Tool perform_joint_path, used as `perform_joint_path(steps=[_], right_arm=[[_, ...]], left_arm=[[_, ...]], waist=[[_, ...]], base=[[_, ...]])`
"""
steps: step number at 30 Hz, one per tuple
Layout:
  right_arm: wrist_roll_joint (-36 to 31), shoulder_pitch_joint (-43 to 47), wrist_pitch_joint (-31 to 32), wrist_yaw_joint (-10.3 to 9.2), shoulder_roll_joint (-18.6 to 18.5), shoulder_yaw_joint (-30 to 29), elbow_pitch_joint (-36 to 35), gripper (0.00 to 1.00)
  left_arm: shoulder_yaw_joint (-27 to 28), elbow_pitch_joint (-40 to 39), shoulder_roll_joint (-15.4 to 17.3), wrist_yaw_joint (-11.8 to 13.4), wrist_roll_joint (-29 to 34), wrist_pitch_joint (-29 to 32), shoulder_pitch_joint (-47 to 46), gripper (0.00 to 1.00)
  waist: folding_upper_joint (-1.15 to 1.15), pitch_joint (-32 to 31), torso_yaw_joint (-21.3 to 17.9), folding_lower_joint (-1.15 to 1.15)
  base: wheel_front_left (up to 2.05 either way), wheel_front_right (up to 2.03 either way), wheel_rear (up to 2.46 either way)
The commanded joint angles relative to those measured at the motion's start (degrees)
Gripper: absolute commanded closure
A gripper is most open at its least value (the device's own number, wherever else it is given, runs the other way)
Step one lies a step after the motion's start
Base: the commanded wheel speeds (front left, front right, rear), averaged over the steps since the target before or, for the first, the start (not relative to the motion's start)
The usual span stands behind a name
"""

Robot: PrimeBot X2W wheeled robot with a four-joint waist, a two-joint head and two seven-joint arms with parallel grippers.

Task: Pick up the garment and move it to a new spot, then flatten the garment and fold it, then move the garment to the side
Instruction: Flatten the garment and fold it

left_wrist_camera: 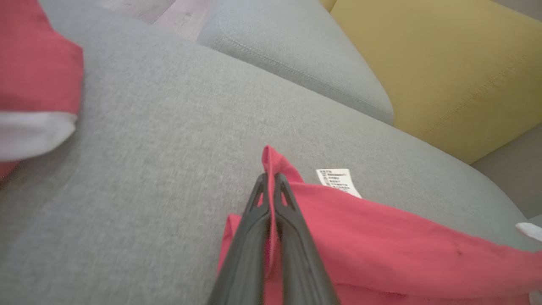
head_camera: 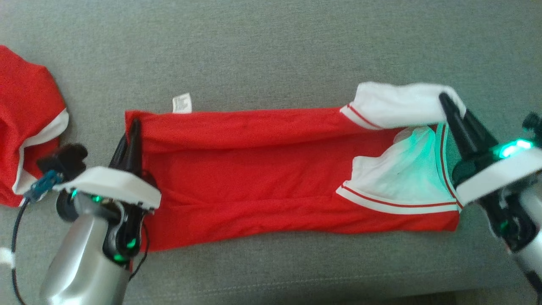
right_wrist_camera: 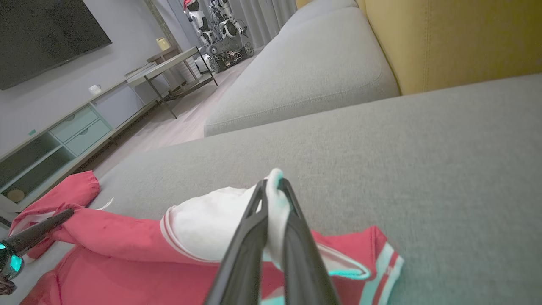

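Head view, left tool (head_camera: 134, 128) and right tool (head_camera: 449, 108) pinching garment (head_camera: 254, 178), other shirt (head_camera: 25, 110) cropped

You lose second red garment (head_camera: 25, 127) past head view's left edge; blurred in left wrist view. Care label (left_wrist_camera: 338, 180) print too small for you to read. Left wrist housing (head_camera: 110, 186) hides part of garment (head_camera: 254, 178) left edge. Right forearm (head_camera: 529, 258) cut off at right edge.
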Motion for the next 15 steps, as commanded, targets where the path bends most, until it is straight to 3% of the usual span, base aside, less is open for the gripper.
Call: perform_joint_path(steps=[1,9,10,11,12,13,15], right_arm=[[0.36,2.30,-0.28,-0.05,-0.45,-0.92,-2.16,1.00],[-1.34,9.11,0.79,-0.05,2.15,-3.17,-2.82,0.99],[-1.88,10.04,1.06,-0.05,2.53,-3.46,-2.73,0.73],[-2.35,10.99,1.43,-0.05,2.97,-3.70,-2.64,0.16],[-2.97,11.89,1.85,-0.05,3.36,-3.87,-2.56,0.00],[-3.80,12.76,2.36,-0.05,3.68,-4.01,-2.43,0.00],[-5.36,14.40,3.25,-0.05,4.44,-4.32,-2.43,0.00]], left_arm=[[2.56,-2.96,2.23,0.63,-0.70,0.40,0.54,1.00],[2.18,-6.22,2.11,2.39,-2.05,2.76,5.95,1.00],[1.97,-6.10,1.87,2.49,-2.27,3.08,6.41,0.92],[1.74,-5.75,1.67,2.56,-2.43,3.37,6.80,0.61],[1.47,-5.32,1.56,2.65,-2.39,3.53,7.10,0.22],[1.31,-4.90,1.36,2.81,-2.38,3.50,7.40,0.00],[1.05,-4.05,1.13,3.12,-2.23,3.27,8.14,0.00]], waist=[[0.00,-0.02,-0.09,0.00],[0.00,-0.39,0.25,0.00],[0.00,-0.44,0.26,0.00],[0.00,-0.49,0.27,0.00],[0.00,-0.56,0.28,0.00],[0.00,-0.62,0.26,0.00],[0.00,-0.89,0.12,0.00]], base=[[0.00,0.00,0.00],[0.00,0.00,0.00],[0.00,0.00,0.00],[0.00,0.00,0.00],[0.00,0.00,0.00],[0.00,0.00,0.00],[0.00,0.00,0.00]])
